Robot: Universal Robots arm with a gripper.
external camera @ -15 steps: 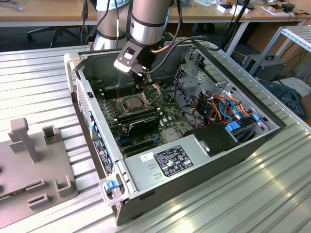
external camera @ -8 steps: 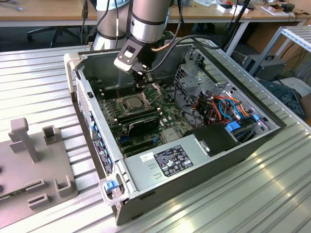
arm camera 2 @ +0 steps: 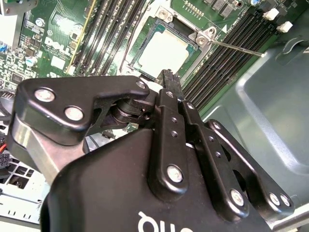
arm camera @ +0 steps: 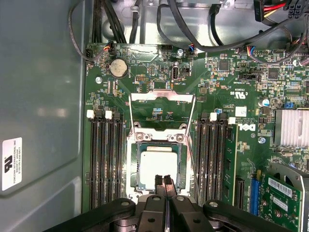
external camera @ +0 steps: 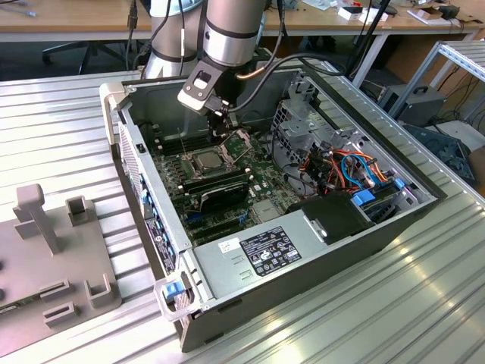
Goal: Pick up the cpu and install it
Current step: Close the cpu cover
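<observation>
The cpu (arm camera: 155,163), a small square chip with a dull silver top, lies flat in the socket on the green motherboard; it also appears in the exterior view (external camera: 205,159) and the second wrist view (arm camera 2: 163,50). The hinged metal retention frame (arm camera: 162,97) stands folded back, away from the socket, and its thin lever (arm camera 2: 236,48) sticks out to the side. My gripper (arm camera: 164,181) hangs just above one edge of the cpu, fingers pressed together with nothing between them. In the exterior view the gripper (external camera: 220,127) reaches down into the open case over the socket.
Black memory slots (arm camera: 104,159) flank the socket on both sides. An expansion card (external camera: 216,189) lies near the socket, the power supply (external camera: 261,254) at the case front, and coloured cables (external camera: 356,171) at the exterior view's right. A grey fixture (external camera: 53,250) sits outside the case on the exterior view's left.
</observation>
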